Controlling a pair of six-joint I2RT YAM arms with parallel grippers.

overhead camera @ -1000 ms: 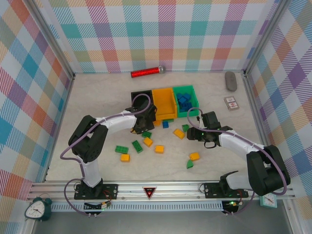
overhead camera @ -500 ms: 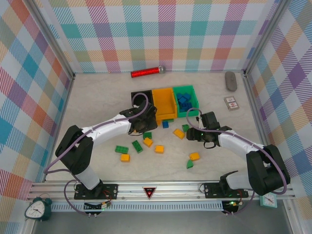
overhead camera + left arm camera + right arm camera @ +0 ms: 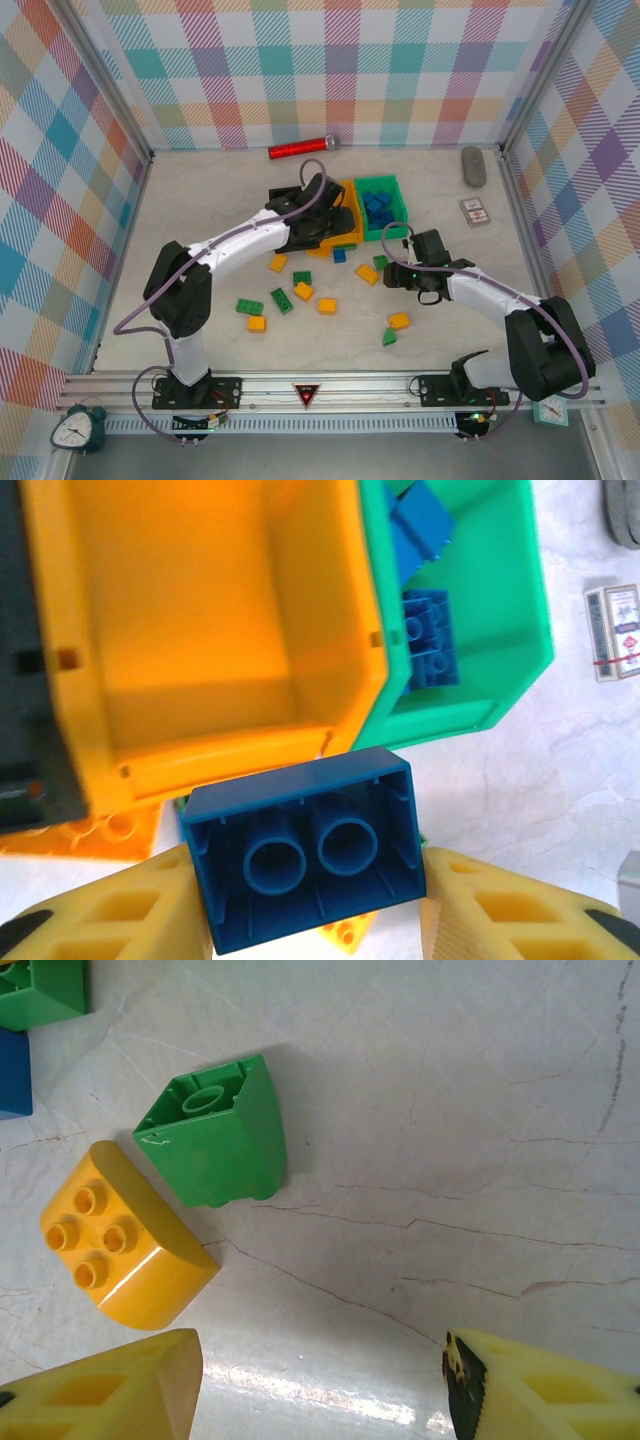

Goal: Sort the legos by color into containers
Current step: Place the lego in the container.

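Marbled pale worktop [image 3: 450, 1110], left end effector [image 3: 312, 912] clamped on blue lego [image 3: 300, 820] at six o'clock of orange container [image 3: 320, 610], right end effector [image 3: 325, 1390] parted, empty, green lego [image 3: 220, 1140] at its eleven o'clock

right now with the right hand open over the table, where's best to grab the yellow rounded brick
Come straight down on the yellow rounded brick and pinch the flat faces beside its studs. It sits studs-up, and its curved face would likely slip. The green brick crowds one side.
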